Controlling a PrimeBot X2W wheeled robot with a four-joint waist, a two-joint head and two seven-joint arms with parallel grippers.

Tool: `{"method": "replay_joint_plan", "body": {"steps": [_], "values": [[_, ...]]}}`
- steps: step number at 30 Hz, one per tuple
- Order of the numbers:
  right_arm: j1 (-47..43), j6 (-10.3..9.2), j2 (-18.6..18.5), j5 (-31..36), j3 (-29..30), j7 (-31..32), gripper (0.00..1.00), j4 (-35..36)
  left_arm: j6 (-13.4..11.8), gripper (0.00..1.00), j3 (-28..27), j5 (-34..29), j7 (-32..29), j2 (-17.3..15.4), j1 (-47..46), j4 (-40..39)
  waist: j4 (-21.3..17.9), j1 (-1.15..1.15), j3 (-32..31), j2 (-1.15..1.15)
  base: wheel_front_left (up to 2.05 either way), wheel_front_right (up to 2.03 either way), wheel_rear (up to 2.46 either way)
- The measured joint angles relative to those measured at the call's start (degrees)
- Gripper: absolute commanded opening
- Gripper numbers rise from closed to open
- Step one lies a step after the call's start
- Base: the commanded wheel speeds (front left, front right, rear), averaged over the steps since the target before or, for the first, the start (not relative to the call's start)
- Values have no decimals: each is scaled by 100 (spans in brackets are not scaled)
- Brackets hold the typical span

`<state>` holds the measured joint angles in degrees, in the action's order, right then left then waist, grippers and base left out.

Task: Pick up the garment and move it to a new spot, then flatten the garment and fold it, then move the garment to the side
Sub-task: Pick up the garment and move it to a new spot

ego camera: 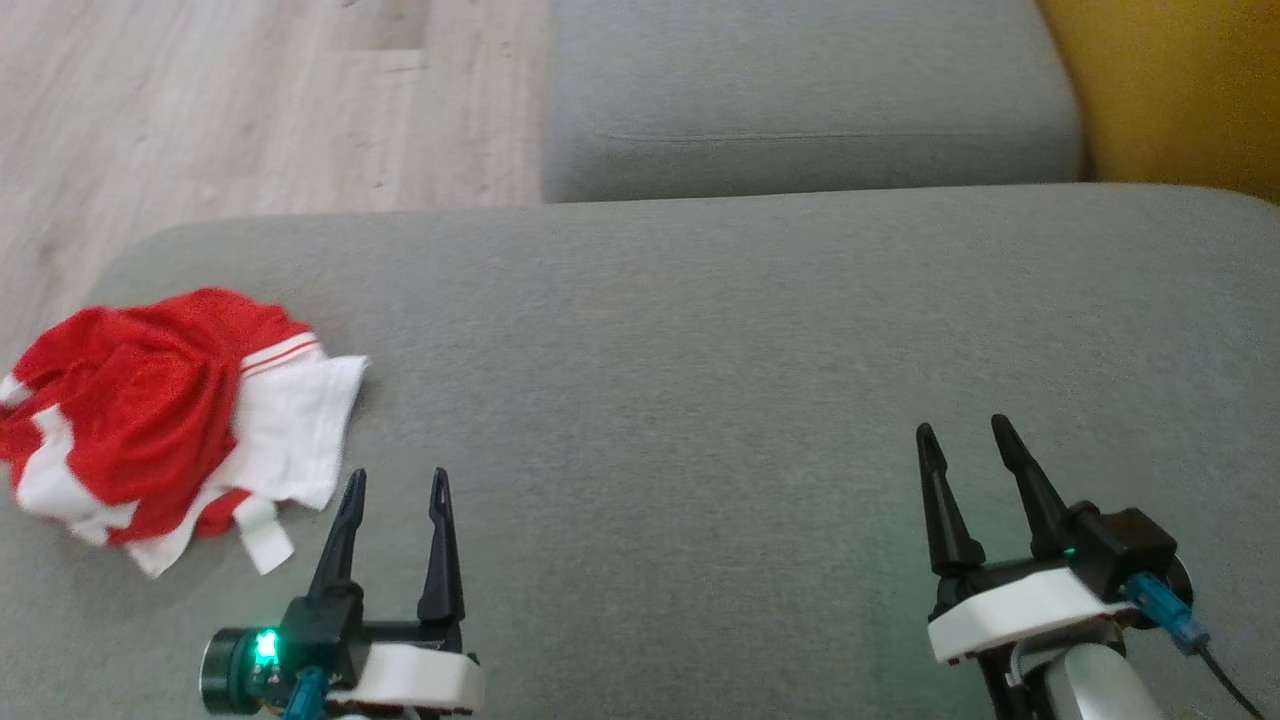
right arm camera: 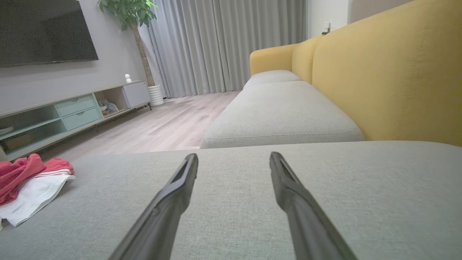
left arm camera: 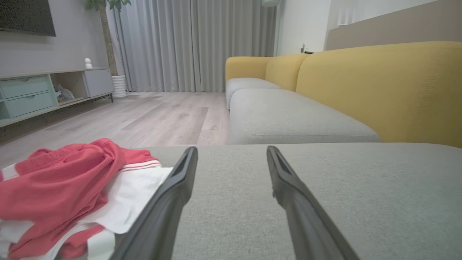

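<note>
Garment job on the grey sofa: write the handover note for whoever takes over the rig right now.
Left claw: open, empty, just right of the heap.
Right claw: open, empty, over bare cushion.
Garment: red and white, crumpled at the left end of the grey seat cushion.
Done: nothing yet, judging by the heap.
Left: pick it up, move it, flatten, fold, set aside.

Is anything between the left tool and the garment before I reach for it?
Nothing visible. The garment lies crumpled on the grey cushion just left of the open left tool, with only bare cushion between them.
</note>
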<state>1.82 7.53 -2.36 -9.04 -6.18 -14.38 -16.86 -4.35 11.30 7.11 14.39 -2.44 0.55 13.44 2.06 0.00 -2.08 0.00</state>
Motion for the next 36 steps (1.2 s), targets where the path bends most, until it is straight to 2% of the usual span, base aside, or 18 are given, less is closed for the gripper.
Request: {"method": "replay_joint_plan", "body": {"steps": [7,8,16,20,24,27,31,34,36], "values": [[-11,0,-1,2,-9,0,100,3,-23,100,20,-3,0,-3,-8,-3,609,0,45,0,0,0,0],[-10,0,-1,-2,-24,0,100,7,-41,100,3,-4,0,-4,-6,-15,831,0,60,0,0,0,0],[-9,0,0,-30,-40,0,100,51,-96,100,-80,-12,5,-16,5,-90,1797,0,127,0,0,0,0],[-13,0,0,18,-14,0,100,71,-252,100,-166,1,5,-20,10,-174,2265,0,172,0,0,0,0],[-25,0,0,151,7,0,100,78,-339,100,-246,-2,5,-23,12,-318,2619,0,244,0,0,0,0],[-21,0,2,337,94,-1,100,154,-389,100,-355,-5,7,-23,-41,-541,2730,0,420,0,0,0,0],[34,0,0,702,260,0,100,200,-143,100,-453,-19,7,-23,-623,-474,2757,2,795,0,0,0,0],[247,0,-15,1017,322,0,100,272,38,100,-609,-78,9,-121,-1592,-218,2725,2,1127,0,0,0,0],[459,0,-123,1107,309,0,100,354,198,100,-610,-124,33,-257,-2346,261,2681,2,1359,0,0,0,0]]}}
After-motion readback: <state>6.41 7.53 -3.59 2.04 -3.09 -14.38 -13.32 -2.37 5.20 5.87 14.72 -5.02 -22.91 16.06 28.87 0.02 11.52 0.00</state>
